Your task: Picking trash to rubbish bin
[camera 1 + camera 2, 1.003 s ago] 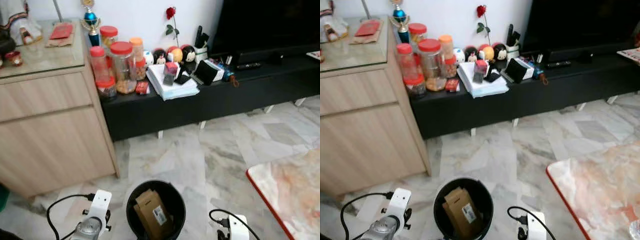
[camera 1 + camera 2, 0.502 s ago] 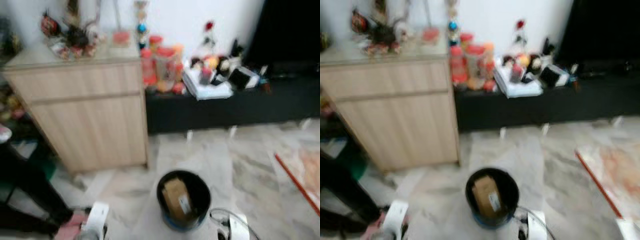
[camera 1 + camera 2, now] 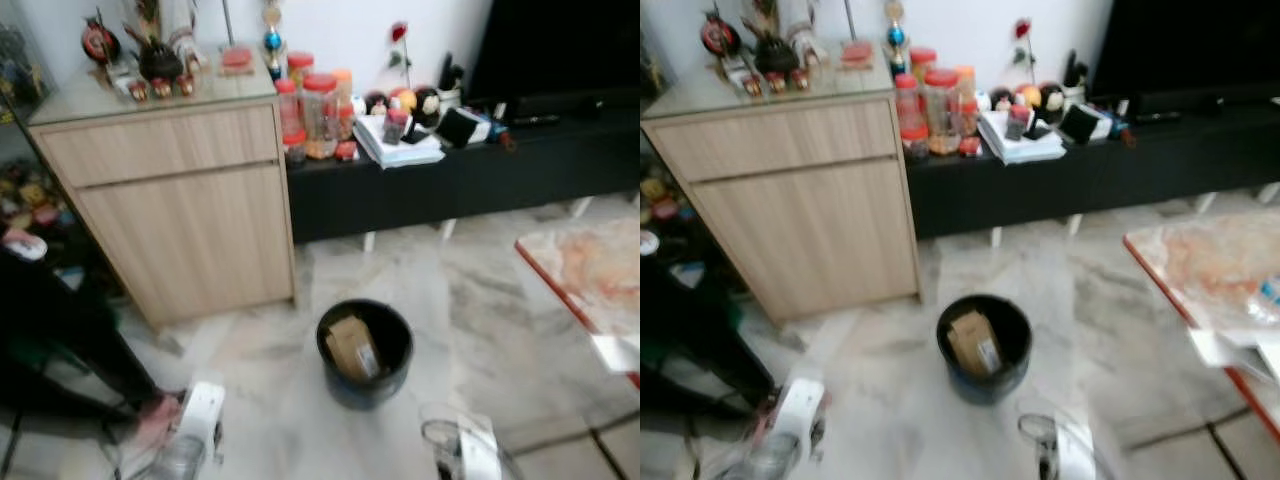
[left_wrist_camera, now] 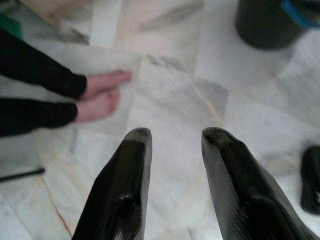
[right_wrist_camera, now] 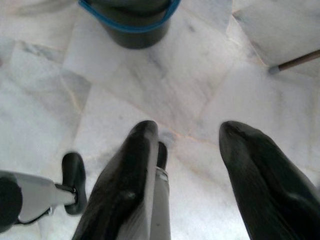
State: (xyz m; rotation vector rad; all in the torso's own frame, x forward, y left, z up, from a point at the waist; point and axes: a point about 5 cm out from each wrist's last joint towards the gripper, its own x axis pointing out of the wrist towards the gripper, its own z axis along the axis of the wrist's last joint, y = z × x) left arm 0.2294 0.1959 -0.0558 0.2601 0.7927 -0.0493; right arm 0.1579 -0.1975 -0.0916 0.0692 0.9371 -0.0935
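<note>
Your head cameras looked forward and down from standing height, sharing the rubbish bin [image 3: 364, 350] and marble floor [image 3: 480, 300]. Both wrist cameras faced that floor closely, each catching the bin's base.

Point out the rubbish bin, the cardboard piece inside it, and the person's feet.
rubbish bin [image 3: 392, 381]: left eye view, on its dark outer wall.
cardboard piece [image 3: 347, 345]: left eye view, on its brown face.
person's feet [image 4: 102, 93]: left wrist view, where both meet.

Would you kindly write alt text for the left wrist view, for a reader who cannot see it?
The left gripper, jaws open and holding nothing, points down at a pale marbled tile floor. A person's bare feet and black trouser legs stand beside it, and a dark round rubbish bin with a blue band sits at the frame's edge.
</note>
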